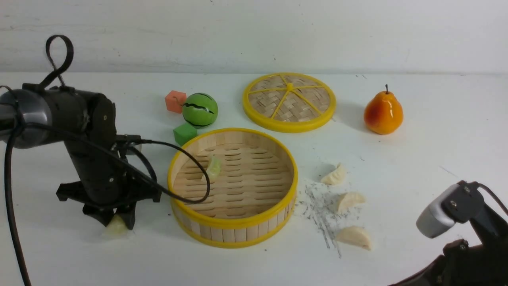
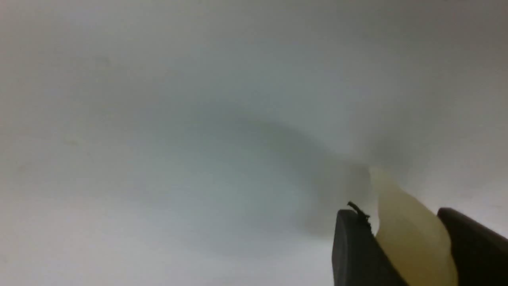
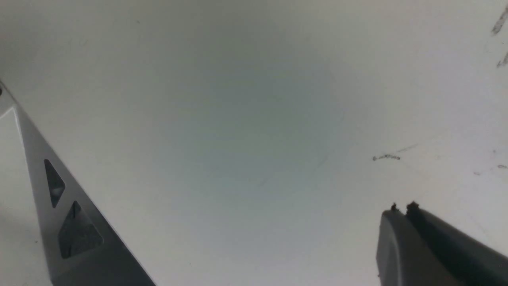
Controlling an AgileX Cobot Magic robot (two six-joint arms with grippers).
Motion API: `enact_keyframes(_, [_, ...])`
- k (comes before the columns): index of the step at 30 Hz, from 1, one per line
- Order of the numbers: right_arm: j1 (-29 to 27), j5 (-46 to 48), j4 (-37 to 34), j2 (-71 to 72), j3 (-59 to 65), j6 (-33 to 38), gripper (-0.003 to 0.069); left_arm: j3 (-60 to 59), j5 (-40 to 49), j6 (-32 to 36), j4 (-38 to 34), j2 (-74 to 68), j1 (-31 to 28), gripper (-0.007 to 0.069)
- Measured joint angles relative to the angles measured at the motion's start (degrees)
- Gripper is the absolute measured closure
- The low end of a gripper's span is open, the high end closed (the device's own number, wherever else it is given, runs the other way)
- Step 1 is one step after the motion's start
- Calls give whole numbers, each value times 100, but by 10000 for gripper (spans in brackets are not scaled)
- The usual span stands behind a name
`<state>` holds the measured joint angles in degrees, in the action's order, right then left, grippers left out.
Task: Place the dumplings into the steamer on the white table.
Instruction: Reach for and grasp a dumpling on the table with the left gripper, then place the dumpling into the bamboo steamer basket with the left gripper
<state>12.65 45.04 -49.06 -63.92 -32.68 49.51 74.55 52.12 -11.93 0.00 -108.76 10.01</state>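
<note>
On the white table point(image 1: 436, 159), the steamer point(image 1: 234, 223) holds one pale green dumpling point(image 1: 214, 168).

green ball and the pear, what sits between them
The flat woven yellow-rimmed disc lies between the green ball and the pear, touching neither; the front view shows it.

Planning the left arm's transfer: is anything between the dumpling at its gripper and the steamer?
No object lies on the white table between the dumpling at the left gripper and the steamer. Only the steamer's own wall has to be cleared, and the arm's black cable loops across its left rim.
</note>
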Motion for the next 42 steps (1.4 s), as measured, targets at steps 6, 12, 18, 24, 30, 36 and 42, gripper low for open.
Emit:
enact_keyframes(6, [0,-202,-42,0,0,40,636,1164,-88,530,-1912,713,133,391])
enact_keyframes(12, [0,-250,-42,0,0,40,636,1716,-794,789,-2595,311,872,391])
enact_keyframes(18, [0,-250,-43,0,0,40,636,1760,-1305,105,-2268,-514,1099,391])
enact_keyframes(24, [0,-250,-43,0,0,40,636,1760,-1636,-129,-2127,-958,1084,391])
enact_keyframes(30, [0,-245,-43,0,0,57,636,1762,-1724,-139,-2132,-1063,1084,379])
enact_keyframes(36, [0,-245,-48,0,0,57,636,1762,-1716,-146,-2279,-1220,1084,316])
enact_keyframes(42, [0,-245,-48,0,0,57,629,1916,-1596,-146,-2479,-1153,1084,304])
